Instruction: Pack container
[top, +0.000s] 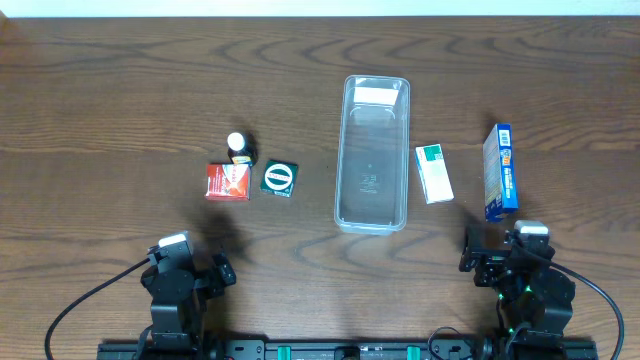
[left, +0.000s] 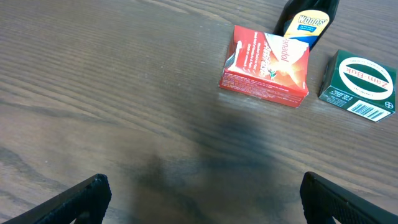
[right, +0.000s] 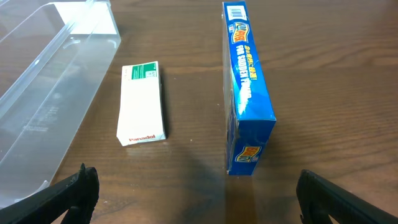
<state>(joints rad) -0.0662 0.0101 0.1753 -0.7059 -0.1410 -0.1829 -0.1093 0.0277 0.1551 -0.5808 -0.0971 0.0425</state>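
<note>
Dark wood-grain bench (top: 100, 100) in front of me. Centre: clear container (top: 372, 160), lengthwise away from me, white label at its far end. My right: white box (top: 434, 173) flat just beside it; blue box (top: 501, 171) on its narrow edge, farther out. My left: red box (top: 227, 182) and green box (top: 279, 178) side by side, dark white-capped bottle (top: 239, 146) just behind them.

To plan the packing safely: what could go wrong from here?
1. The blue box stands on a narrow edge; a nudge from the open right gripper may topple it.
2. The bottle stands close behind the red box; grasping either may knock the bottle over.
3. The container is narrow; a box lowered crosswise may catch on its rim.
</note>
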